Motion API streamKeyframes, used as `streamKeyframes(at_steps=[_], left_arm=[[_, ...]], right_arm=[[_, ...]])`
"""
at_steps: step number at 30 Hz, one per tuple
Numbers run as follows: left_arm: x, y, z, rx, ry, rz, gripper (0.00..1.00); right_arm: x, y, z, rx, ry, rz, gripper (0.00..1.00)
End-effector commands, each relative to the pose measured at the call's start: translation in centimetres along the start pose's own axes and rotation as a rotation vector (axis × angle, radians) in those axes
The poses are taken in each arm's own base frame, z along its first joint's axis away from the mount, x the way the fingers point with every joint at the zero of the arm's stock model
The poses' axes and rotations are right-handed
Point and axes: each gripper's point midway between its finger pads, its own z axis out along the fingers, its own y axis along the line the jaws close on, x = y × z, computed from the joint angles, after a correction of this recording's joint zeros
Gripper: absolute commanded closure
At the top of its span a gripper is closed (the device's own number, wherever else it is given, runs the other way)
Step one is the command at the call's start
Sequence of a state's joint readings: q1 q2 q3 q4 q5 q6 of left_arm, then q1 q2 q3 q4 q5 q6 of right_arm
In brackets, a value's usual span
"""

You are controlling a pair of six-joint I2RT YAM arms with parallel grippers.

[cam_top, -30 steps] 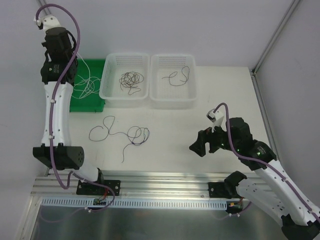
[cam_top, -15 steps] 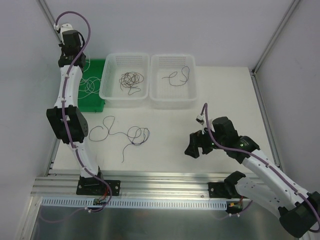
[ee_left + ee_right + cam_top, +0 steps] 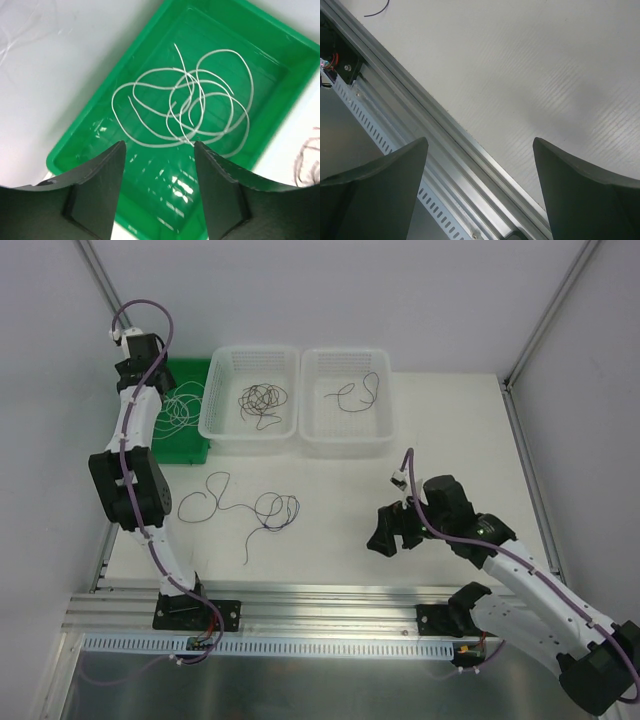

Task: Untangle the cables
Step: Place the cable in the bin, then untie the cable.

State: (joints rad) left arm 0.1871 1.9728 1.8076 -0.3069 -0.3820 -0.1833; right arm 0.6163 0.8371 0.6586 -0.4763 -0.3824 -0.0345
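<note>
White table (image 3: 330, 540) fills the cell between pale walls, with an aluminium rail (image 3: 330, 598) along its near edge; the left arm (image 3: 135, 440) reaches to the far left corner, and the right arm (image 3: 520, 580) bends low over the near right part of the table. At the far side two white baskets stand side by side, touching; the left basket (image 3: 250, 350) holds a small dark tangle (image 3: 262, 400), and the right basket (image 3: 345, 352) holds one dark cable (image 3: 355, 392) in a loose curl. Just left of them sits a green tray (image 3: 150, 175), and in it a whitish cable (image 3: 190, 95) lies in overlapping loops. Dark cables (image 3: 250, 508) sprawl in loose loops on the bare table in front of the left basket. The left gripper (image 3: 158, 145) hangs above the tray, jaws apart, holding nothing; the right gripper (image 3: 480, 142) hovers above the table near the rail, jaws wide apart, well away from every cable.
</note>
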Motion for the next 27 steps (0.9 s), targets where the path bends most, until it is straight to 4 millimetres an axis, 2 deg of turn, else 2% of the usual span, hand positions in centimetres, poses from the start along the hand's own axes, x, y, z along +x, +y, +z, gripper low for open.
streamKeyframes(at_steps=[1,2,3,4,5,6,7,8,9,10,11,12,13,14,15,16,17,19,20,25,27], left_arm=[[-4.5,-0.7,-6.6,0.141,-0.11,-0.135,0.42],[-2.5,-1.2,-7.0,0.168,-0.064,-0.158,0.36],[-1.6,-2.3,-8.0,0.233,-0.04,-0.163,0.33],[-1.6,-2.6,-9.8,0.273,-0.044,-0.173,0.3],[1.3,-3.6,-10.5,0.298,0.017,-0.169,0.25],[1.8,-4.2,-12.6,0.354,0.026,-0.171,0.15],[3.2,-4.7,-13.5,0.379,0.051,-0.163,0.1],[6.8,-4.9,-13.9,0.383,0.129,-0.152,0.07],[7.6,-6.1,-16.5,0.44,0.126,-0.135,0.01],[9.2,-6.4,-17.3,0.459,0.151,-0.123,0.01],[12.9,-7.0,-18.2,0.477,0.215,-0.083,0.01],[14.9,-8.4,-20.1,0.527,0.243,-0.044,0.01],[15.9,-8.8,-21.9,0.577,0.259,-0.036,0.01],[18.7,-8.6,-22.4,0.583,0.307,-0.011,0.01],[20.1,-8.9,-23.3,0.6,0.328,0.014,0.01],[21.5,-9.8,-25.1,0.647,0.339,0.054,0.01],[23.5,-9.8,-25.7,0.655,0.365,0.098,0.01],[25.8,-10.5,-27.4,0.689,0.39,0.165,0.01],[27.2,-10.3,-27.5,0.686,0.41,0.191,0.01],[32.3,-10.1,-27.0,0.604,0.48,0.318,0.01],[34.0,-10.3,-26.9,0.578,0.511,0.349,0.06]], right_arm=[[-0.7,0.8,-0.7,-0.026,-0.06,-0.017,0.09],[-0.6,0.8,-0.8,-0.022,-0.063,-0.014,0.09],[-0.7,0.7,-1.1,-0.011,-0.08,-0.015,0.09],[-0.6,0.6,-1.0,-0.008,-0.081,-0.008,0.09],[-0.7,0.6,-1.1,-0.008,-0.091,-0.009,0.09],[-0.6,0.6,-1.1,-0.012,-0.096,-0.014,0.09],[-0.7,0.7,-1.1,-0.011,-0.107,0.012,0.09],[-0.7,0.8,-1.0,-0.014,-0.109,0.022,0.09],[-0.7,0.7,-1.0,-0.012,-0.112,0.024,0.09],[-0.6,0.7,-1.0,-0.01,-0.115,0.027,0.09],[-0.4,0.6,-1.0,-0.007,-0.112,0.033,0.09],[-0.4,0.6,-1.0,-0.009,-0.112,0.036,0.09],[-0.3,0.7,-1.0,-0.012,-0.113,0.037,0.09],[-0.2,0.7,-1.0,-0.014,-0.113,0.04,0.09],[-0.1,0.7,-1.0,-0.016,-0.112,0.045,0.09],[-0.1,0.8,-1.1,-0.019,-0.12,0.042,0.09],[-0.1,0.8,-1.1,-0.02,-0.123,0.043,0.09],[0.3,0.7,-1.0,-0.02,-0.121,0.05,0.09],[0.2,0.7,-1.1,-0.019,-0.126,0.052,0.09],[0.6,1.0,-1.2,-0.031,-0.13,0.066,0.09],[0.6,1.0,-1.5,-0.025,-0.135,0.064,0.09]])
